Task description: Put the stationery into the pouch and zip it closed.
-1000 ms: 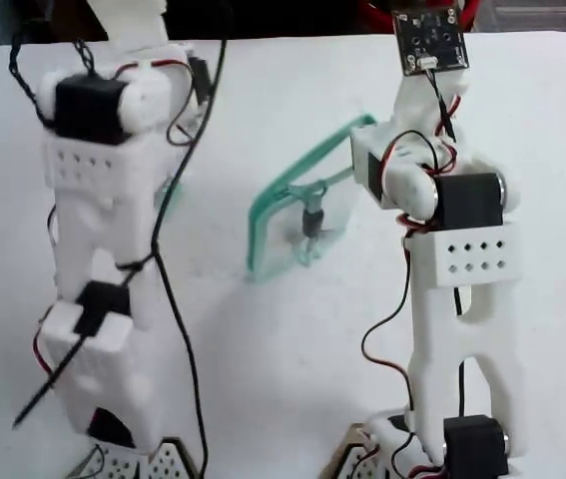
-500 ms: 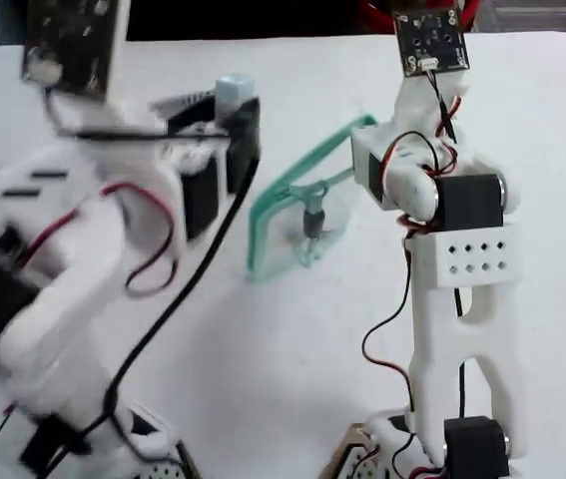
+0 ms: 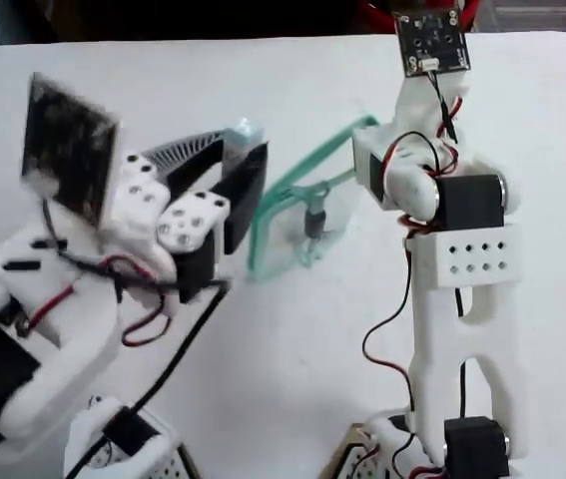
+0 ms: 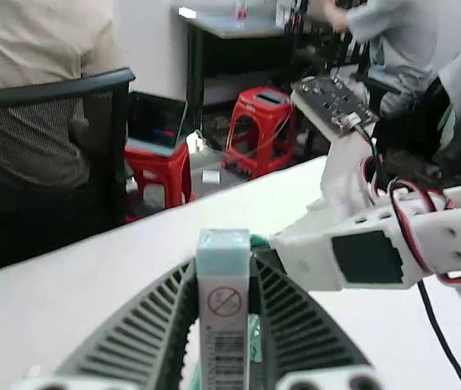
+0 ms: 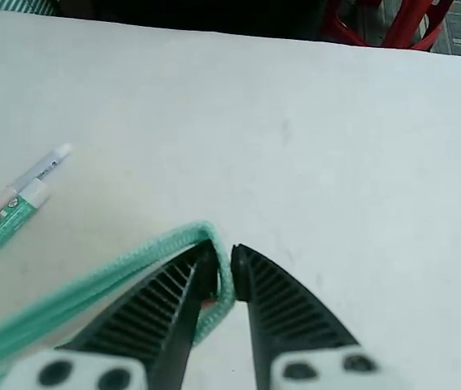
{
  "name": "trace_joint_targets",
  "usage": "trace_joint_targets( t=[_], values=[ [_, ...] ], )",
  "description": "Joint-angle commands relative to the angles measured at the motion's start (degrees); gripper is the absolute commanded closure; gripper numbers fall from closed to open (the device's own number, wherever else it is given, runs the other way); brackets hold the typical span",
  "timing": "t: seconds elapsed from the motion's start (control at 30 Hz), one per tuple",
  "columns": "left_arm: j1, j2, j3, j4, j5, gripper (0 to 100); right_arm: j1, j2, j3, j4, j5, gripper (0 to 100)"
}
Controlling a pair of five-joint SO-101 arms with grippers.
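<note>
Our left gripper was clamped on a teal-topped stationery block, held just left of the pouch, whose long edge ran near-left to far-right while our right gripper pinched its far rim.

White table with green-edged pouch and a small tube

A clear pouch with green edging lies mid-frame in the high view, one corner raised and pinched by the right gripper. Just left of it, the left gripper clamps a small pale box upright. A white-and-green pen lies flat on the table.
</note>
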Motion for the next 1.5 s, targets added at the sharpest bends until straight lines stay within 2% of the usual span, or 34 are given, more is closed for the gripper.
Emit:
trace_joint_targets(
  t=[0.0,0.1,0.2,0.43,0.7,1.0,1.23,1.33,1.47],
  values=[
    [0.57,-13.49,25.41,-27.69,-5.27,97,0.13,0.75,0.79,0.13,-0.26,98.0],
    [0.75,-14.99,38.77,-44.84,-9.93,97,0.13,0.75,0.79,0.04,-0.26,98.0],
    [1.01,-13.76,43.52,-52.40,-9.85,97,0.13,0.75,0.79,0.04,-0.26,98.0],
    [3.91,-8.13,43.87,-58.11,-9.85,98,-0.13,0.75,0.79,0.04,-0.26,98.0],
    [1.27,1.36,43.96,-66.37,-9.85,97,0.13,0.75,0.79,0.04,-0.26,98.0],
    [1.45,5.49,45.01,-68.75,-7.82,98,2.15,0.75,0.79,0.04,-0.26,98.0],
    [0.92,8.04,54.33,-83.16,-7.82,96,2.15,0.84,0.88,0.04,-0.26,98.0],
    [0.92,8.04,54.68,-81.14,-6.77,90,2.15,0.84,0.88,-0.04,-0.26,98.0],
    [1.01,6.90,53.89,-75.60,-2.29,90,2.15,0.84,0.88,-0.57,-0.26,98.0]
  ],
)
